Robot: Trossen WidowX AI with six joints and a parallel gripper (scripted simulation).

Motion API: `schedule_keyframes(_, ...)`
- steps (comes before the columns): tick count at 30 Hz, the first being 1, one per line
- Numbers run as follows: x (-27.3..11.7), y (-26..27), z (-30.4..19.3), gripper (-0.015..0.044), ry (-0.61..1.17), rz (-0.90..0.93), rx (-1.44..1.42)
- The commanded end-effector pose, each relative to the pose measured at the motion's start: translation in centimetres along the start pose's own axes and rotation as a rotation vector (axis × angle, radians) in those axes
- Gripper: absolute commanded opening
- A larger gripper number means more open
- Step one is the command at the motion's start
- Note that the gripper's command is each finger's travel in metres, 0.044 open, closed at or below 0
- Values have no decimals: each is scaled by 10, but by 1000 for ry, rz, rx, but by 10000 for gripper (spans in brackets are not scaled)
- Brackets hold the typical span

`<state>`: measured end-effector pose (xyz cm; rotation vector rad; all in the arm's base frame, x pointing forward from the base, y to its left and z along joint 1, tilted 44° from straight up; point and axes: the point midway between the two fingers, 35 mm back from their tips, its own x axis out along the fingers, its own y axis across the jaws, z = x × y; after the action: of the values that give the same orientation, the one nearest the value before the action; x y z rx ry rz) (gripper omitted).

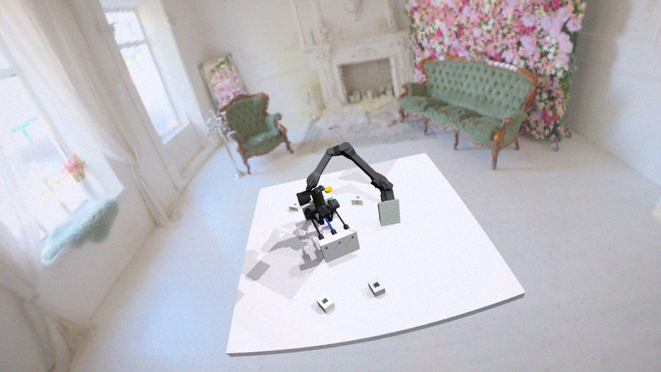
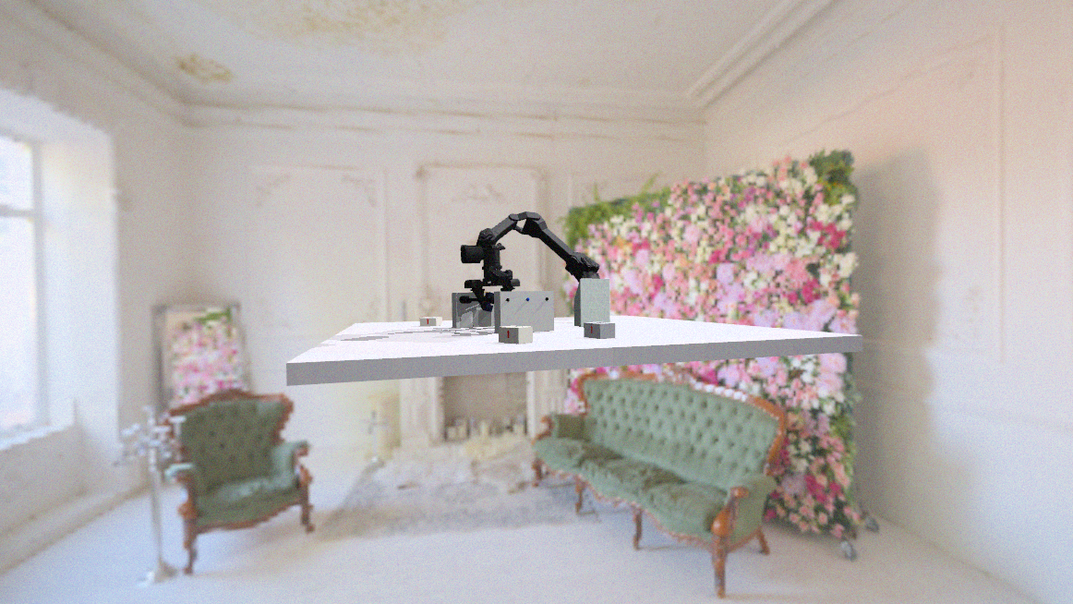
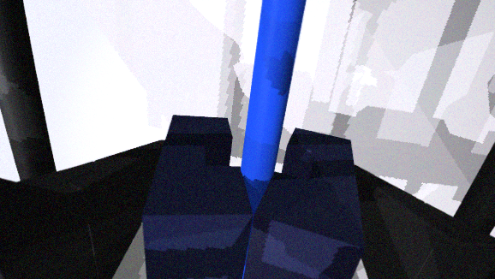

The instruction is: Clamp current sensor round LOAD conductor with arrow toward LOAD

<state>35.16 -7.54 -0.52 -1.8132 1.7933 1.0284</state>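
The split-core sensor (image 3: pixel 197 188) is dark navy in the wrist view and sits round the blue conductor (image 3: pixel 274 64) (image 1: pixel 329 225). Its two halves meet along a seam at the near side; the conductor passes between two raised lugs at the far side. Whether it is latched cannot be told. My gripper (image 3: pixel 257 162) (image 1: pixel 324 217) (image 2: pixel 488 299) points down over the conductor, with one finger against each outer side of the sensor; it is shut on the sensor. The sensor's arrow and the LOAD lettering are not visible. The arm hides most of the sensor in the top and exterior views.
Black conductors (image 3: pixel 21 86) (image 1: pixel 341 218) run on both sides of the blue one. A grey panel (image 1: pixel 341 247) (image 2: pixel 525 319) holds their front ends. A yellow disc (image 1: pixel 328 189) is behind. Small blocks (image 1: pixel 325 305) (image 1: pixel 376 289) (image 1: pixel 356 200) and a grey-green upright block (image 1: pixel 389 212) stand around.
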Motion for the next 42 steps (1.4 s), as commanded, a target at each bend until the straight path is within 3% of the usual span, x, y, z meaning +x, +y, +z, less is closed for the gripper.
schedule_keyframes(1,-1,0,0,307,0,-1,2)
schedule_keyframes(4,-1,0,0,287,0,-1,2)
schedule_keyframes(15,-1,0,0,0,0,-1,2)
schedule_keyframes(42,-1,0,0,0,0,-1,2)
